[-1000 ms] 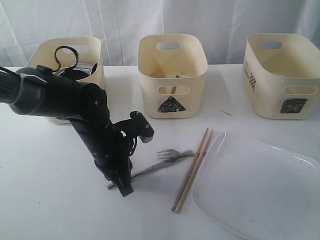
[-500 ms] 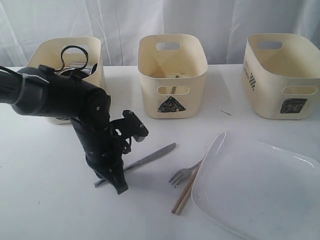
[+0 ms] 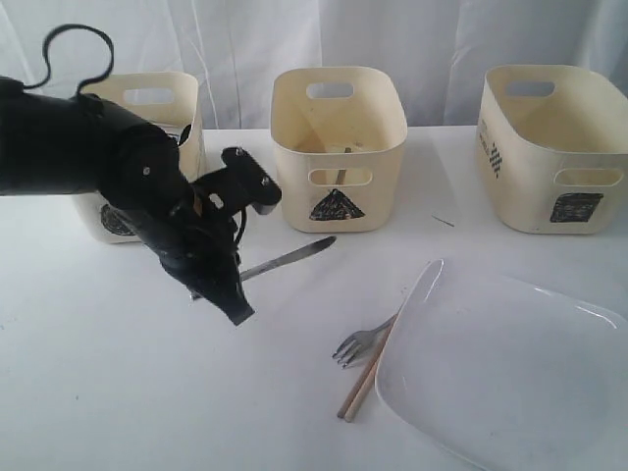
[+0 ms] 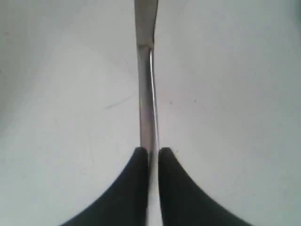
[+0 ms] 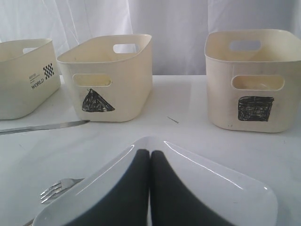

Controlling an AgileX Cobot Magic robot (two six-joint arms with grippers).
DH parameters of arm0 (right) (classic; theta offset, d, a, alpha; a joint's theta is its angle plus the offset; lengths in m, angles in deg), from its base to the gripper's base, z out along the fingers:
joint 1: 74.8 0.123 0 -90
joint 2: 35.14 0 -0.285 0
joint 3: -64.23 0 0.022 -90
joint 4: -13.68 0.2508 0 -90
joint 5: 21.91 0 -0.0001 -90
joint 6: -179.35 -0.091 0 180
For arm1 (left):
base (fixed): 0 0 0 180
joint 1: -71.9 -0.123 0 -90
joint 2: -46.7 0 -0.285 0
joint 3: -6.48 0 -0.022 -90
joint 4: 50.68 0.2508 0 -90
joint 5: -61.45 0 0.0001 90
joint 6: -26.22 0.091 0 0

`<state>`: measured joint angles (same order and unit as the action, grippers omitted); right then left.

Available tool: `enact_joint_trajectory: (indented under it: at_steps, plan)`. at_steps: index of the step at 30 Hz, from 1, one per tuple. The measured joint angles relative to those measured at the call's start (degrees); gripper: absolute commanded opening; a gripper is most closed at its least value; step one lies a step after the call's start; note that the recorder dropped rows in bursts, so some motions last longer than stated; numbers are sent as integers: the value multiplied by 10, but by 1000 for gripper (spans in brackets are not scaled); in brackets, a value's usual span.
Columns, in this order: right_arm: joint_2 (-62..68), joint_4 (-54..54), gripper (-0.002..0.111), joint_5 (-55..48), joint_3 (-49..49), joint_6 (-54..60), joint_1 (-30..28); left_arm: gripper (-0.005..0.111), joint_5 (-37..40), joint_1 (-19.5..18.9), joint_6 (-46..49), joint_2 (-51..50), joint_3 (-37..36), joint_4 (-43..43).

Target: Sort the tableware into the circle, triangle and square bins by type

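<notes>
**Left arm holding the knife, with the bins waiting beyond**

The left gripper (image 3: 234, 309) is pinching the metal knife (image 3: 289, 255) by its handle end. Its two dark fingers are pressing on either side of the thin steel, and the blade is pointing away to the right, towards the triangle bin (image 3: 339, 147). The knife seems to be hanging just clear of the white bench (image 3: 98, 392), though I cannot be sure.

The circle bin (image 3: 162, 80) is standing at the far left behind the arm, and the square bin (image 3: 554, 147) at the far right. Near the right, the fork (image 3: 361, 343) and the wooden chopsticks (image 3: 358, 388) are lying against the left edge of the large white plate (image 3: 500, 363). The right gripper (image 5: 150, 153) is holding still in front of that plate with its fingers pressed together, holding nothing.

The knife probably belongs in the triangle bin, where a thin utensil is already showing. To do this well, the arm should be lifting the blade tip above the bin's rim, since the long knife could catch the front wall. It should be tilting the knife tip-down over the opening and releasing low, as the narrow grip could let the knife swivel.
</notes>
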<state>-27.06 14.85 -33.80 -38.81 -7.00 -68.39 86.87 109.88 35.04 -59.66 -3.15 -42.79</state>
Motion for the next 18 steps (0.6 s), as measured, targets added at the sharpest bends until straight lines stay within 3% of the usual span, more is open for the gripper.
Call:
enact_joint_trajectory:
  at_steps: [8,18]
  plan:
    - [0,0,0,0,0,0,0,0,-40,0,-1,41,20,-32]
    - [0,0,0,0,0,0,0,0,-16,0,2,41,35,-44]
